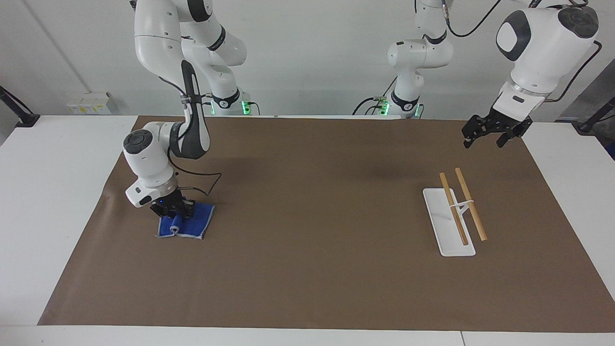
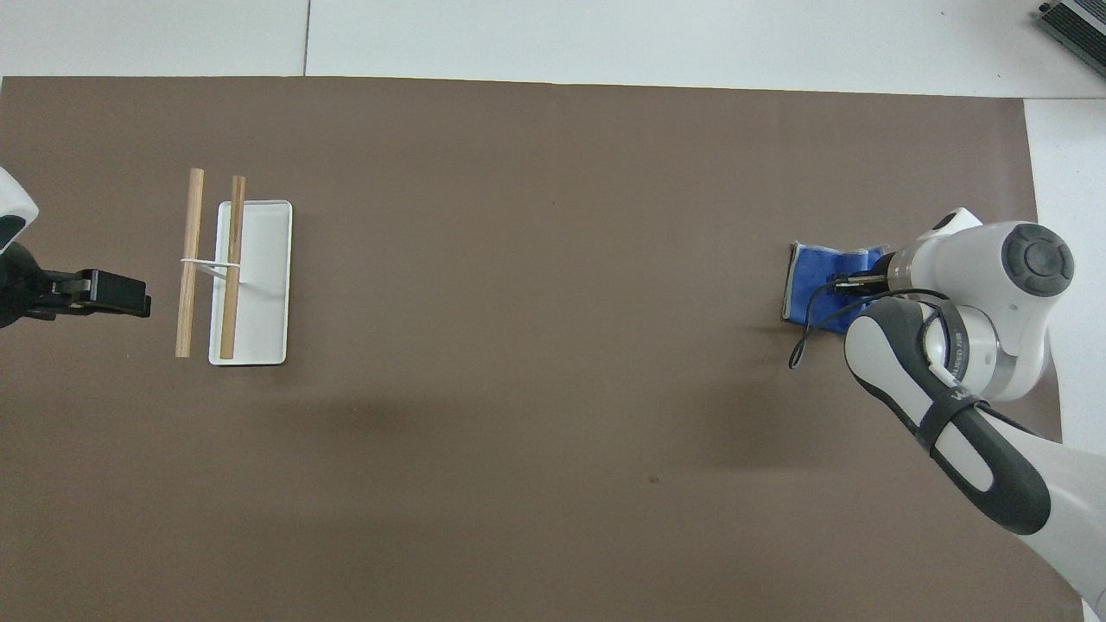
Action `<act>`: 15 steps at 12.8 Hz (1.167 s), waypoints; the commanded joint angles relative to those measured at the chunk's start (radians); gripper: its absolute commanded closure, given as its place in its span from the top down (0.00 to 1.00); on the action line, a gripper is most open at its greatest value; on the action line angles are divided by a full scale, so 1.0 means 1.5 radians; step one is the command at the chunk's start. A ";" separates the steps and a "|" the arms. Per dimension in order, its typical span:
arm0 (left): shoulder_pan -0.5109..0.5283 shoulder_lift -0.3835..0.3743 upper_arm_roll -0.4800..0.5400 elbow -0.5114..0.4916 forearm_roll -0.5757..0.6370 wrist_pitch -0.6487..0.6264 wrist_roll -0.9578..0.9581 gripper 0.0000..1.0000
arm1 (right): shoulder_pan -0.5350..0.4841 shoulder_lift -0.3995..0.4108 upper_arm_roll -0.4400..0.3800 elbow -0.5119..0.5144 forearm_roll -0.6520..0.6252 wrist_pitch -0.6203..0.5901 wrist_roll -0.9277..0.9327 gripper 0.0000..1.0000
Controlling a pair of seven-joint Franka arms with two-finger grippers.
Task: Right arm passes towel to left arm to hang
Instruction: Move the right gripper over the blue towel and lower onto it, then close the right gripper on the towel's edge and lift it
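Observation:
The blue towel [image 1: 191, 225] lies bunched on the brown mat toward the right arm's end of the table; it also shows in the overhead view [image 2: 814, 283]. My right gripper [image 1: 174, 210] is down on it and shut on a pinched fold near its middle, with the blue wrist light showing. In the overhead view the right gripper [image 2: 851, 282] is partly hidden by its own wrist. My left gripper [image 1: 490, 131] is open and empty, raised over the mat's edge at the left arm's end, beside the rack; the overhead view shows it too [image 2: 108, 294].
A white rack base [image 1: 444, 235] with two wooden rods [image 1: 471, 204] on a thin upright stands toward the left arm's end; it also shows in the overhead view [image 2: 263, 285]. The brown mat [image 1: 312, 216] covers most of the table.

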 commanded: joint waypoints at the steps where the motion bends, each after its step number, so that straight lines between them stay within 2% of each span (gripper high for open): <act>1: 0.005 -0.018 0.004 -0.020 0.007 0.005 0.005 1.00 | -0.001 -0.004 0.004 -0.006 0.004 0.009 -0.010 0.01; 6: 0.014 -0.018 0.006 -0.020 0.007 0.001 0.003 1.00 | 0.032 -0.063 0.008 -0.001 0.005 -0.031 0.005 0.00; 9: 0.013 -0.018 0.006 -0.020 0.007 0.004 0.004 1.00 | 0.080 -0.101 0.019 0.022 0.012 -0.071 0.095 0.00; 15: 0.005 -0.020 0.005 -0.002 0.007 0.002 0.005 1.00 | 0.162 -0.113 0.024 0.119 0.129 -0.147 0.255 0.00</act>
